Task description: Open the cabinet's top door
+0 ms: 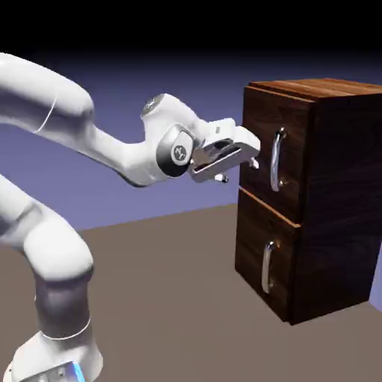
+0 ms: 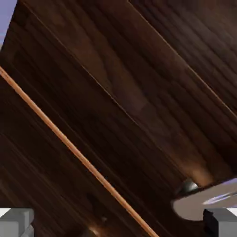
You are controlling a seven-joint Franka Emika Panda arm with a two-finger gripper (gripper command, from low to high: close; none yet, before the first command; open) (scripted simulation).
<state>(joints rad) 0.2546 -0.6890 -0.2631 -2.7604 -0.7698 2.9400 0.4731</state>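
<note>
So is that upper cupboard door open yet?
Shut. The top door sits flush with the cabinet front, no gap showing; the gripper is open, not holding its handle.

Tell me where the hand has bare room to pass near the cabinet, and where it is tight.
Bare table spreads between the arm's base and the cabinet, below the gripper. Tight: the open gripper sits close beside the top door, near its handle, with only a narrow gap.

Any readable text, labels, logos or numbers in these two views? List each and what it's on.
None readable.
Arm: a small round emblem on the wrist joint, too small to read.
Cabinet, top door and both handles: plain wood grain and metal, no markings.
Hand view: only wood grain and a handle end, no text.
</note>
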